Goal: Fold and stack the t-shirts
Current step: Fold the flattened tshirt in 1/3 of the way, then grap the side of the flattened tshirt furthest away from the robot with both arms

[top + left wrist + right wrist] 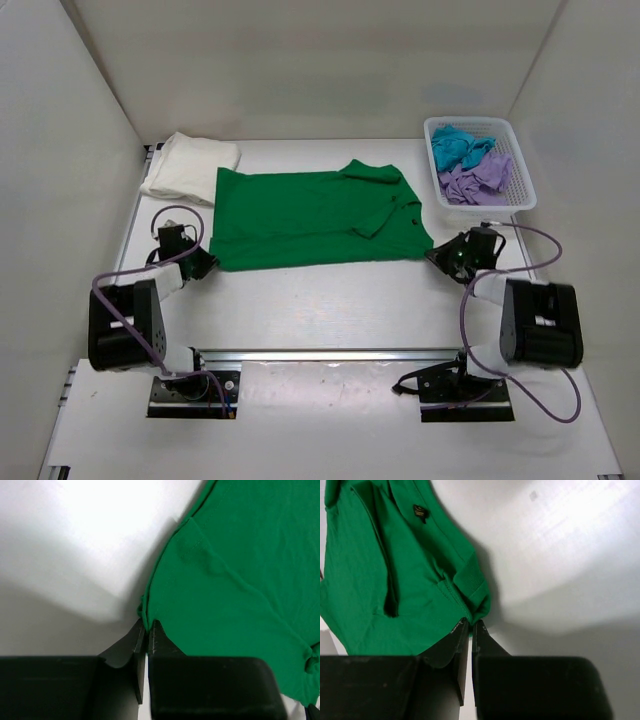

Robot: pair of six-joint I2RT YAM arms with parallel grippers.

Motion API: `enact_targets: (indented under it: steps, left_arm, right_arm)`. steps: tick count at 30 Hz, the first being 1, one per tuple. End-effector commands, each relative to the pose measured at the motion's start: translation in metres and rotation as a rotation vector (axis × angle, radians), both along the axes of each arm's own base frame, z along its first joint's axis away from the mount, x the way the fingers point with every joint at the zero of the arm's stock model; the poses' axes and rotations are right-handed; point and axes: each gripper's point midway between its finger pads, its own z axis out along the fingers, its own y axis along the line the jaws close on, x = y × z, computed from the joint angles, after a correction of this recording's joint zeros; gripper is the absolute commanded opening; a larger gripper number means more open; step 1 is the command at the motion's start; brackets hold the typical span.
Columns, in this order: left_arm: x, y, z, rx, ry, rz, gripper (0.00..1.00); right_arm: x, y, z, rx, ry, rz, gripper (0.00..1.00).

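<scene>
Table [330,300]: white, carried the shirts and basket.
Green t-shirt [310,215]: lay spread flat at centre frame, one sleeve folded in at its upper right.
Left gripper [146,625]: fingers almost together, pinching the shirt's lower-left corner.
Right gripper [471,624]: fingers closed at the shirt's lower-right edge; they held cloth.
Cream t-shirt [190,165]: folded, upper left, just beside the green one.
Basket [525,190]: upper right, holding the crumpled teal t-shirt [458,145] and lilac t-shirt [478,180].

We are reaching in low with both arms.
From bases at seven and five o'clock, we are angling the left gripper [205,265] toward two and the right gripper [441,255] toward ten, each pinching a corner of the green t-shirt [310,215].
</scene>
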Motion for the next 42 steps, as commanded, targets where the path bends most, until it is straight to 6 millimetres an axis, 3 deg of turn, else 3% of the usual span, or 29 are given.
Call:
enact_targets:
  steps: [1,2,6,7,8,9,12,14,15,16,18,19,21,23,24,25,26,28,30,32,34,38,40,42]
  left_arm:
    - [-0.032,0.002,0.01,0.01,0.028,-0.026,0.0]
    - [-0.039,0.004,0.012,0.029,0.033,-0.025,0.0]
    - [-0.059,0.016,0.021,0.088,0.054,-0.053,0.0]
    - [-0.064,0.017,0.025,0.103,0.056,-0.064,0.0]
    - [-0.069,0.018,0.028,0.114,0.065,-0.066,0.0]
    - [-0.075,0.019,0.028,0.123,0.082,-0.069,0.0]
    - [-0.087,0.02,0.031,0.165,0.075,-0.074,0.27]
    - [-0.092,0.017,0.033,0.167,0.058,-0.075,0.77]
    - [-0.091,0.017,0.037,0.166,0.044,-0.076,0.87]
    - [-0.09,0.017,0.042,0.17,0.035,-0.074,0.98]
    - [-0.086,0.02,0.055,0.193,0.003,-0.078,0.99]
    - [-0.082,0.02,0.066,0.211,-0.021,-0.09,0.98]
    - [-0.07,0.016,0.094,0.249,-0.1,-0.108,0.87]
    - [-0.054,0.0,0.122,0.236,-0.198,-0.146,0.43]
    - [-0.046,-0.014,0.131,0.21,-0.247,-0.171,0.31]
    - [-0.039,-0.021,0.132,0.198,-0.27,-0.189,0.14]
    - [-0.039,-0.037,0.129,0.166,-0.27,-0.22,0.02]
    - [-0.03,-0.057,0.123,0.125,-0.281,-0.271,0.0]
    - [-0.032,-0.07,0.091,0.098,-0.205,-0.31,0.0]
    - [-0.029,-0.079,0.078,0.067,-0.187,-0.33,0.0]
    - [-0.028,-0.083,0.066,0.034,-0.177,-0.338,0.0]
    - [-0.032,-0.085,0.051,0.046,-0.16,-0.345,0.0]
    - [-0.033,-0.082,0.047,0.039,-0.15,-0.342,0.0]
    - [-0.037,-0.08,0.043,0.038,-0.142,-0.335,0.0]
  right_arm:
    - [-0.031,-0.013,0.008,-0.081,-0.008,-0.031,0.0]
    - [-0.048,-0.015,0.004,-0.085,0.015,-0.044,0.0]
    - [-0.085,-0.026,-0.001,-0.091,0.052,-0.095,0.0]
    - [-0.085,-0.027,0.011,-0.104,0.002,-0.093,0.0]
    - [-0.097,-0.027,0.01,-0.105,0.024,-0.097,0.0]
    - [-0.111,-0.024,0.0,-0.115,0.085,-0.087,0.0]
    - [-0.119,-0.014,0.007,-0.137,0.072,-0.052,0.0]
    - [-0.127,-0.008,0.004,-0.113,0.074,-0.035,0.14]
    - [-0.13,-0.009,0.005,-0.131,0.086,-0.031,0.21]
    - [-0.132,-0.01,0.007,-0.15,0.087,-0.024,0.38]
    - [-0.129,-0.014,0.025,-0.223,0.057,0.011,0.52]
    - [-0.126,-0.011,0.032,-0.242,0.031,0.037,0.56]
    - [-0.112,-0.004,0.061,-0.245,-0.039,0.088,0.54]
    - [-0.102,0.014,0.08,-0.233,-0.096,0.192,0.37]
    - [-0.095,0.028,0.085,-0.229,-0.113,0.261,0.3]
    - [-0.091,0.049,0.085,-0.214,-0.102,0.355,0.02]
    - [-0.087,0.059,0.086,-0.222,-0.112,0.393,0.0]
    - [-0.083,0.094,0.081,-0.246,-0.135,0.515,0.0]
    - [-0.075,0.113,0.083,-0.259,-0.175,0.543,0.0]
    - [-0.067,0.132,0.084,-0.218,-0.201,0.598,0.04]
    - [-0.061,0.14,0.066,-0.237,-0.155,0.626,0.04]
    - [-0.049,0.145,0.054,-0.211,-0.134,0.629,0.0]
    - [-0.055,0.147,0.039,-0.196,-0.087,0.651,0.01]
    - [-0.051,0.146,0.037,-0.211,-0.082,0.638,0.19]
